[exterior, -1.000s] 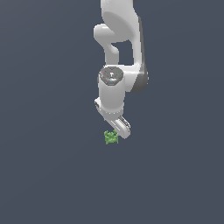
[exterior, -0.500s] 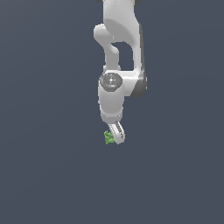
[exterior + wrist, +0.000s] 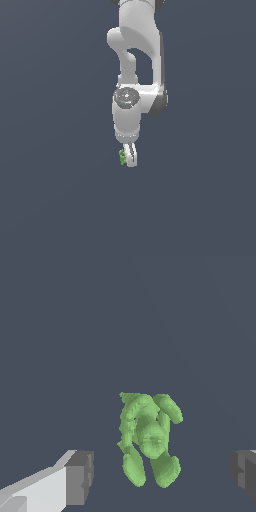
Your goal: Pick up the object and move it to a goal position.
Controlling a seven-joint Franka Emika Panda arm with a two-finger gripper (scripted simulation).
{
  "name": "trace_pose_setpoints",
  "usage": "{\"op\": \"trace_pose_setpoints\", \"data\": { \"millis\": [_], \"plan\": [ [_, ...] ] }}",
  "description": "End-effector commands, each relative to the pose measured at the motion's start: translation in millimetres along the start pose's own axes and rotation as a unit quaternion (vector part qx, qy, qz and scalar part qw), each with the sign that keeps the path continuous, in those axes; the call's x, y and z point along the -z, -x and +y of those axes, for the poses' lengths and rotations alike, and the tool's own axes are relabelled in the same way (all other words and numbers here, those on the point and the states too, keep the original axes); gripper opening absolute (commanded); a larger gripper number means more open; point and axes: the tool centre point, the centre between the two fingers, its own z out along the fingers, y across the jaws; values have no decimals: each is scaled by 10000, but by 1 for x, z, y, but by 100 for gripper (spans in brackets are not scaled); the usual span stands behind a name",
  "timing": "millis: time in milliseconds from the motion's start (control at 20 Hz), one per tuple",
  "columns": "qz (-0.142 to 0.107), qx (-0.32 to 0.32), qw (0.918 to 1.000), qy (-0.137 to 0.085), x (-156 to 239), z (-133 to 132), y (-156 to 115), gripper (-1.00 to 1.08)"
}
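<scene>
The object (image 3: 149,439) is a small bright green bumpy lump with darker patches, lying on the flat grey floor (image 3: 150,321). In the wrist view it sits between my two fingers, with a clear gap to the grey pad (image 3: 80,478) on one side and a wider gap to the other pad (image 3: 244,472). My gripper (image 3: 161,476) is open around it, touching nothing. In the exterior view the white gripper (image 3: 130,158) points straight down, and the object (image 3: 122,157) peeks out on the exterior view's left of the fingers.
A uniform dark grey floor (image 3: 55,200) fills the scene. Above the gripper stands the white arm (image 3: 135,65), reaching down from the top of the exterior view.
The wrist has turned, so the hand now shows edge-on in the exterior view. The fingers have come around the green object, which has stayed in place.
</scene>
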Motion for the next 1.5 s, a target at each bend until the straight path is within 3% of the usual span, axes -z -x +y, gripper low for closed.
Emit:
{"op": "trace_pose_setpoints", "data": {
  "millis": [0,450,1150,1200,1450],
  "plan": [
    [5,-132,9999,-2,-2,0,0,100],
    [8,-202,9998,-2,-6,0,-1,100],
    [9,-224,9997,-2,-53,0,-1,100],
    [9,-224,9997,-2,-53,0,-1,-100],
    [9,-224,9997,-2,-53,0,-1,-100]
  ]
}}
